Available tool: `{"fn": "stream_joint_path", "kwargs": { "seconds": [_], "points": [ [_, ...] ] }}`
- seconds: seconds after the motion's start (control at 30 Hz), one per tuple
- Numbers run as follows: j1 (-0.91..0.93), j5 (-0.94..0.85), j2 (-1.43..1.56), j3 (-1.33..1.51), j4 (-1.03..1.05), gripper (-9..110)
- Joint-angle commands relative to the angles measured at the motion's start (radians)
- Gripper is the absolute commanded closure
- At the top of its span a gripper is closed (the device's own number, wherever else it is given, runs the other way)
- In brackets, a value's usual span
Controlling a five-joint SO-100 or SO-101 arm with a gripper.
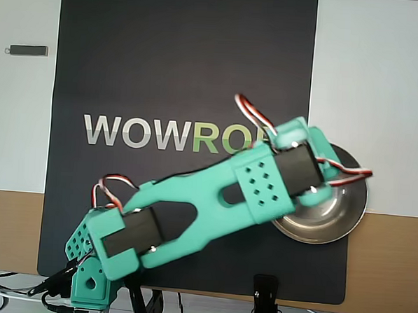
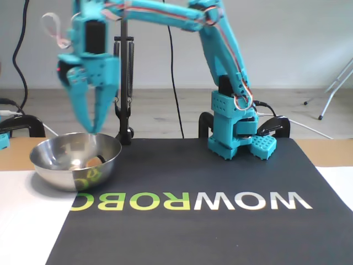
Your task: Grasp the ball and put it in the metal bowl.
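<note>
The ball (image 2: 90,162) is seen lying inside the metal bowl (image 2: 55,168), low against its right inner wall in the fixed view. The hand (image 2: 91,131) is held above the bowl's rim, slightly blurred, its fingers closed and empty. The placing step is judged done. What remains is for the arm to be drawn clear without the bowl being knocked.

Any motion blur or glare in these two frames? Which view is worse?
Fixed view: the turquoise two-finger gripper and its wrist are smeared by motion blur, while the base and black mat stay sharp; the shiny silver steel bowl mirrors the mat lettering, and the small peach-orange ball inside is dim. Overhead view: the arm is sharp, the bowl shows mild glare, and the white table is bright.
</note>
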Motion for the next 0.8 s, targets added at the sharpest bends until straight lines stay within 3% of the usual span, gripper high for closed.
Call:
{"fn": "stream_joint_path", "kwargs": {
  "seconds": [0.0,0.53,0.77],
  "points": [
    [-0.043,0.002,0.132,0.069,-0.003,101],
    [-0.410,0.006,0.514,0.408,-0.005,101],
    [-0.566,0.133,0.572,0.434,-0.006,101]
  ]
}}
